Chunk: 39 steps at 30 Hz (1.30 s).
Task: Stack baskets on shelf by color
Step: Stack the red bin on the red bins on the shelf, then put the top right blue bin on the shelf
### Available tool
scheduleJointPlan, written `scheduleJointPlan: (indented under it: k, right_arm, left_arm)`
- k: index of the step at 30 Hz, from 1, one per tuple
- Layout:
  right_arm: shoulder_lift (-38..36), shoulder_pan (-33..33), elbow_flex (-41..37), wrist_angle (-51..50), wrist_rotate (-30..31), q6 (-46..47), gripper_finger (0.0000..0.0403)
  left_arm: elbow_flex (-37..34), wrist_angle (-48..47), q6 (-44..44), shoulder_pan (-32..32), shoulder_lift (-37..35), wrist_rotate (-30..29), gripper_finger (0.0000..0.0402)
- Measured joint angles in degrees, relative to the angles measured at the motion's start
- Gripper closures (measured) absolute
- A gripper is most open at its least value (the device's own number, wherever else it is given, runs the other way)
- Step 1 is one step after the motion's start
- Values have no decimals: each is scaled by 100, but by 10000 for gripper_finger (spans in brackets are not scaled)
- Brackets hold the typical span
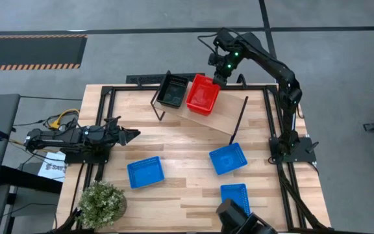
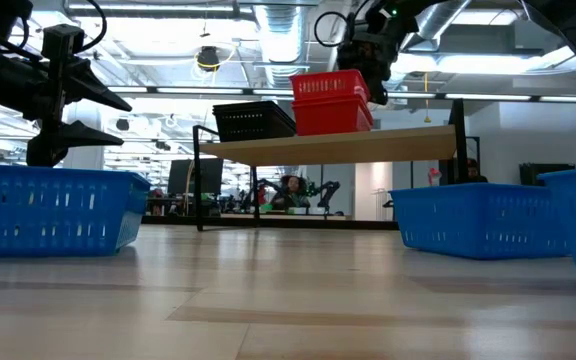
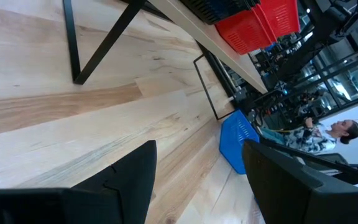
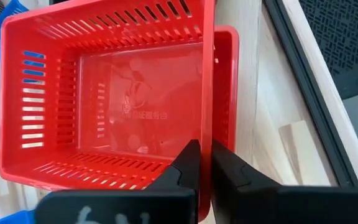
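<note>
At twelve o'clock on the table, atop the shelf (image 1: 226, 114), the red basket (image 1: 202, 95) is pinched by its rim in the right claw (image 4: 204, 163), sitting skewed over another red basket (image 4: 227, 81) beneath; alignment is judged pending.

The left claw (image 1: 132, 135) waits with fingers apart at nine o'clock.

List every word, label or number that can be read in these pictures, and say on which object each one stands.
Nothing can be read for certain.
Red basket: a faint moulded mark on its floor, too blurred to read.
White sheet under the left arm: dark print, too small to read.
Right gripper: a white scribble on its body, illegible.
</note>
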Motion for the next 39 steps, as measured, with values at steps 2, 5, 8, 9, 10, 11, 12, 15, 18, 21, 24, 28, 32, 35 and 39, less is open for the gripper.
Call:
scheduleJointPlan:
  k: [2, 5, 8, 9, 10, 11, 12, 15, 18, 21, 24, 28, 32, 35, 39]
  right_arm:
    - [0, 32, 0, 0, 2, 44, 361]
    - [0, 66, 0, 0, -1, 109, 352]
    - [0, 68, 0, 1, -4, 112, 340]
    - [0, 64, 0, 1, -2, 124, 336]
    - [0, 60, 0, 2, -2, 133, 332]
    - [0, 58, 0, 2, 3, 146, 328]
    - [0, 53, 0, 2, 50, 146, 323]
    - [0, 18, 0, 1, 123, 150, 309]
    - [0, -26, 2, -23, 101, 225, 295]
    - [2, -38, 66, -234, 98, 235, 282]
    - [-61, -82, 294, -664, -127, 397, 272]
    - [-453, 17, 267, -728, -323, 1460, 267]
    - [-1076, 329, -26, -726, -228, 1915, 270]
    - [-1713, 713, -602, -718, 227, 2446, 274]
    - [-2897, 1487, -1914, -726, 1186, 3608, 274]
  left_arm:
    - [0, 0, 0, 0, 0, 0, 177]
    - [0, 0, 1, 0, 0, 0, 177]
    - [0, 0, 12, 0, 0, 0, 177]
    - [0, 0, 12, 0, 0, 0, 177]
    - [0, 0, 10, 0, 0, 0, 177]
    - [0, 0, 10, -1, 0, 0, 177]
    - [0, 0, 10, -1, 0, 0, 177]
    - [0, 0, 8, 0, 0, 0, 177]
    - [0, 0, 8, 0, 0, 0, 177]
    - [0, 0, 5, 0, 0, 0, 177]
    - [0, 2, -37, 0, 0, 3, 177]
    - [0, 2, -99, -2, 0, 95, 177]
    - [0, 3, -139, -2, 0, 236, 177]
    - [0, 2, -117, -2, 0, 384, 177]
    - [0, 5, -146, -2, 0, 544, 177]
